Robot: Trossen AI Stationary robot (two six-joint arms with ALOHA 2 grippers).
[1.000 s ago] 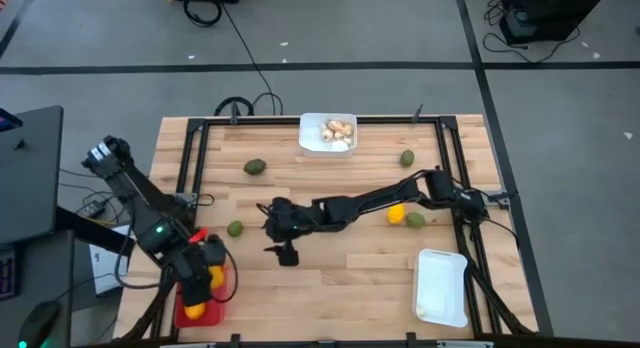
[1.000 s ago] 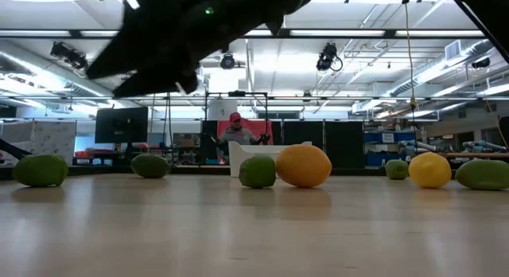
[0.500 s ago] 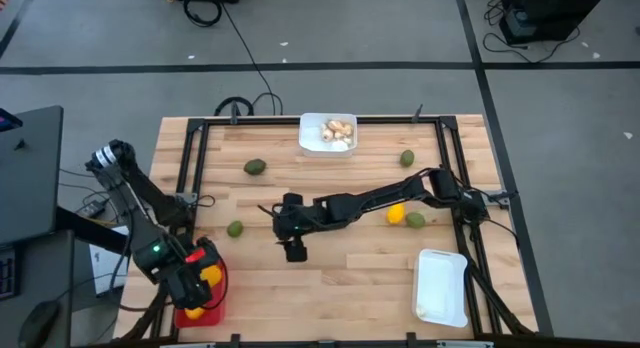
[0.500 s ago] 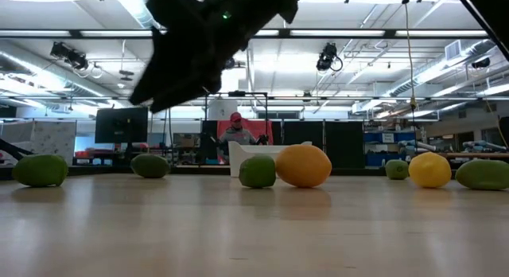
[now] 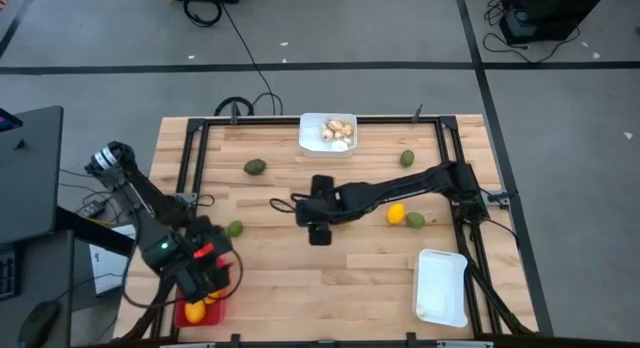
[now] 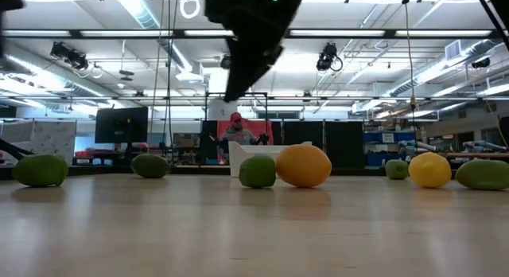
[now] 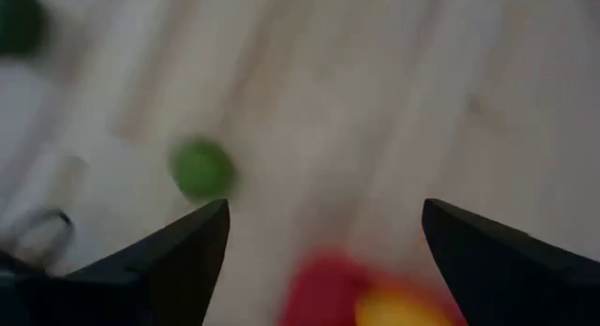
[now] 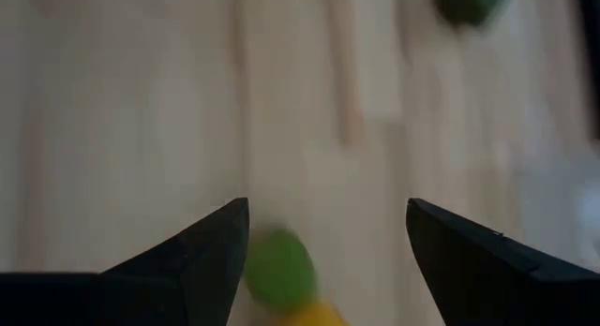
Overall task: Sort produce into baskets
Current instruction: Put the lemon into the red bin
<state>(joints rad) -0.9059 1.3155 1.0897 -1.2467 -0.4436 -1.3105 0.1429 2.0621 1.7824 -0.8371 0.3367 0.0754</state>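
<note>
Table (image 5: 350, 278): pale wood planks inside a black frame; widest bare stretch runs along the near middle, between the red basket (image 5: 216, 310) at the near left corner and the white basket (image 5: 442, 285) at the near right.

Third basket (image 5: 312, 123): white, rounded corners, against the far edge, holding beige mushroom-like pieces (image 5: 335, 131).

Loose produce: green oval fruits at far left (image 5: 255, 167), far right (image 5: 407, 158), left of centre (image 5: 235, 228) and right of centre (image 5: 415, 220); a yellow citrus (image 5: 396, 214) just beside the last.

Left gripper (image 5: 212, 280): over the red basket, which holds yellow-orange fruit (image 5: 194, 310); fingers (image 7: 178, 260) spread wide, nothing between them. A second ago it stood half closed there.

Right gripper (image 5: 318, 222): at table centre, jaws wide apart, empty; it has shifted rightward from its earlier spot.
</note>
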